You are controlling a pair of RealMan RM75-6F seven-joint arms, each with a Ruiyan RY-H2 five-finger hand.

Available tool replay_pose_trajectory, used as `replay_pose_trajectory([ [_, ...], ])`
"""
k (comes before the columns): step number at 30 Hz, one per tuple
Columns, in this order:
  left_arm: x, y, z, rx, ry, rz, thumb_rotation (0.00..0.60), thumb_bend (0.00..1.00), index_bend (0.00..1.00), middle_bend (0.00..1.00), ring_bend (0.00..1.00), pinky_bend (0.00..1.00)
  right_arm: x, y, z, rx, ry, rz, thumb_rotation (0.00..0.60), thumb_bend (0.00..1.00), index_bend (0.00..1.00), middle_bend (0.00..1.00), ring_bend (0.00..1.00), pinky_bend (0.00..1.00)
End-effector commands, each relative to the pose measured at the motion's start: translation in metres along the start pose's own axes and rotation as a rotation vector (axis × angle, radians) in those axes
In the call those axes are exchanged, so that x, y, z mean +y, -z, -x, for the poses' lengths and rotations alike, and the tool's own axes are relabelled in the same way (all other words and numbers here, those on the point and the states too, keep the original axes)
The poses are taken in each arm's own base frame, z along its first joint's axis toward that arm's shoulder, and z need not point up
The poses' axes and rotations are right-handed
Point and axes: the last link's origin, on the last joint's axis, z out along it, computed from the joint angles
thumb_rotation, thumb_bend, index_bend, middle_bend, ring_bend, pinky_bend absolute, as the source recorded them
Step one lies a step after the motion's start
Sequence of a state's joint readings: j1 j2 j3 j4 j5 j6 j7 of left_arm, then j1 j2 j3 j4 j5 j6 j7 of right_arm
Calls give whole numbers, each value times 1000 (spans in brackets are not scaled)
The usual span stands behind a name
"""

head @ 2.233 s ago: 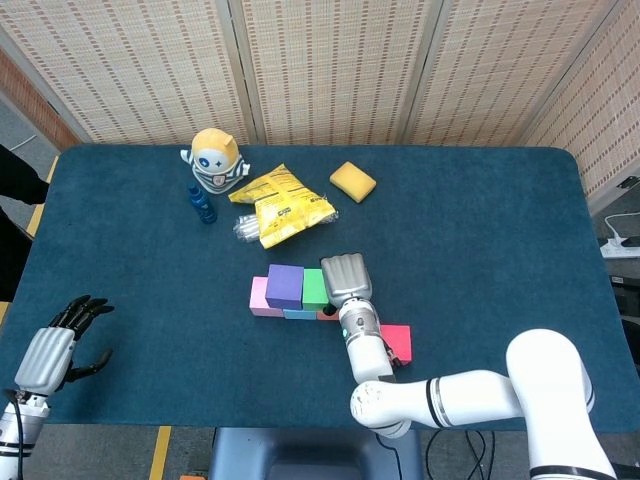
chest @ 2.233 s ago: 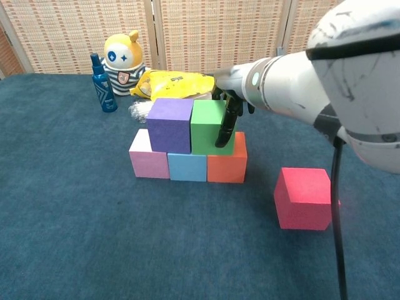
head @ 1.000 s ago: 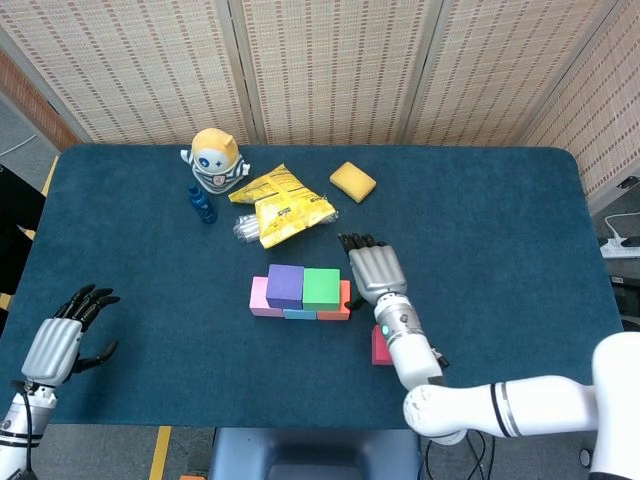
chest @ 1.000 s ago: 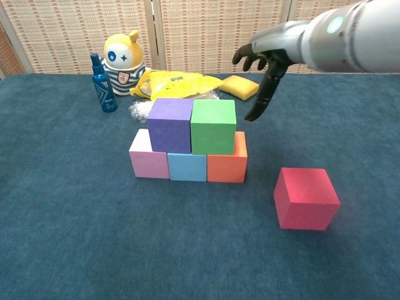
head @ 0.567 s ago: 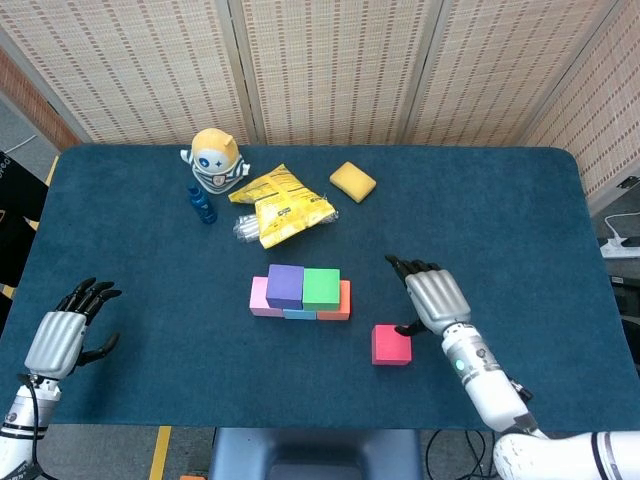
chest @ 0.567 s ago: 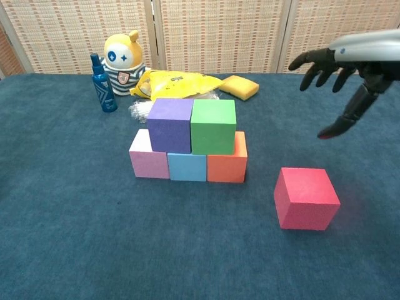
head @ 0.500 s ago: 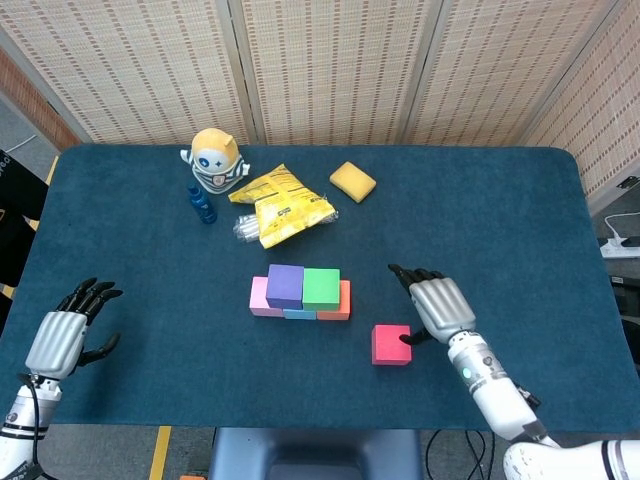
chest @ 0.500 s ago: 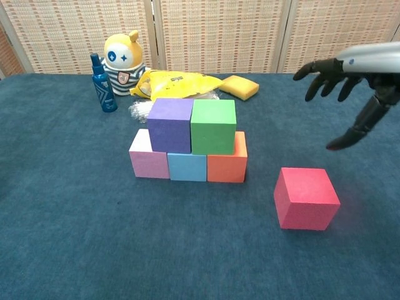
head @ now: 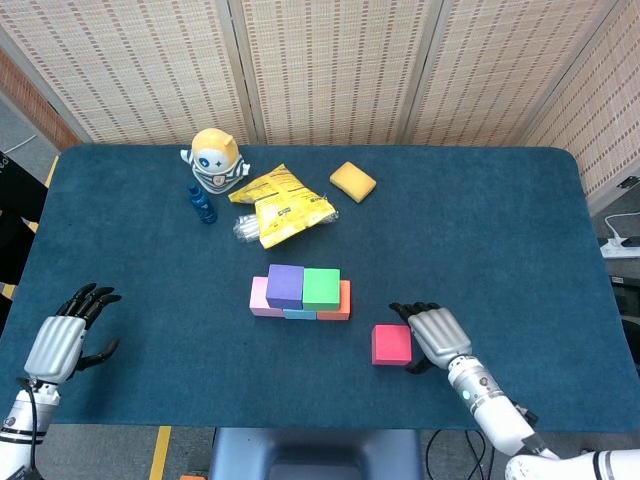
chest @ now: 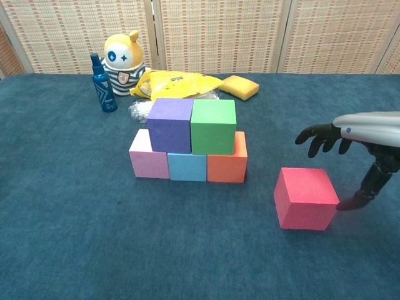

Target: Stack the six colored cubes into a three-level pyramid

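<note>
Cubes sit mid-bench: pink (chest: 149,161), blue (chest: 187,167) and orange (chest: 227,165) in a row, purple (chest: 169,124) and green (chest: 214,126) stacked on them. We see the red cube (chest: 305,197) alone to their right, our right hand (head: 432,335) just beside it, fingers spread, holding nothing. Our left hand (head: 62,340) hovers open-fingered near the bench's (head: 500,230) left edge.

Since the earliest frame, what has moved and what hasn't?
The right hand let go of the green cube on the stack's second level, swung out to the right, then came down beside the red cube, open, thumb at the cube's right side. The five stacked cubes, the red cube and the left hand stayed put.
</note>
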State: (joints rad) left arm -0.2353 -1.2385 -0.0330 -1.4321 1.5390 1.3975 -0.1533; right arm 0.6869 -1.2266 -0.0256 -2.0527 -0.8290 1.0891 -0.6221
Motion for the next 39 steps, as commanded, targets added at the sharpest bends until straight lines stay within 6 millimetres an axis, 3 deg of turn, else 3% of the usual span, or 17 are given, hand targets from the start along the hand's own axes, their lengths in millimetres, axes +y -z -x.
replay_pose_trajectory([
  [1,-2,2,0,-4,10,-3,600,327,227,156,74,248,-2,-5,6,-16,8,1,600,218,247,322,301,343],
  [7,-4,3,2,-10,25,-6,600,325,227,155,74,249,-3,-13,13,-4,23,11,600,218,296,338,319,349],
  [16,-6,3,2,-10,38,-4,600,325,227,154,74,248,-5,-24,27,42,57,26,600,218,453,381,388,383],
  [20,-7,2,2,-2,25,-8,600,324,227,154,73,249,-4,-24,25,46,53,27,600,279,536,430,419,397],
  [25,-8,3,-1,-1,17,-8,600,324,227,154,74,249,-6,-5,-6,89,23,-14,600,297,570,444,428,399],
  [31,-4,3,-3,7,3,4,600,324,227,155,74,249,-20,18,-72,167,-76,-94,600,299,569,447,441,412],
  [34,-1,5,-2,8,-1,10,600,324,227,155,74,249,-29,17,-102,196,-112,-125,600,300,568,451,443,419],
  [39,1,8,-2,4,-8,11,600,325,227,155,74,248,-53,2,-132,160,-160,-170,600,300,568,451,443,420],
])
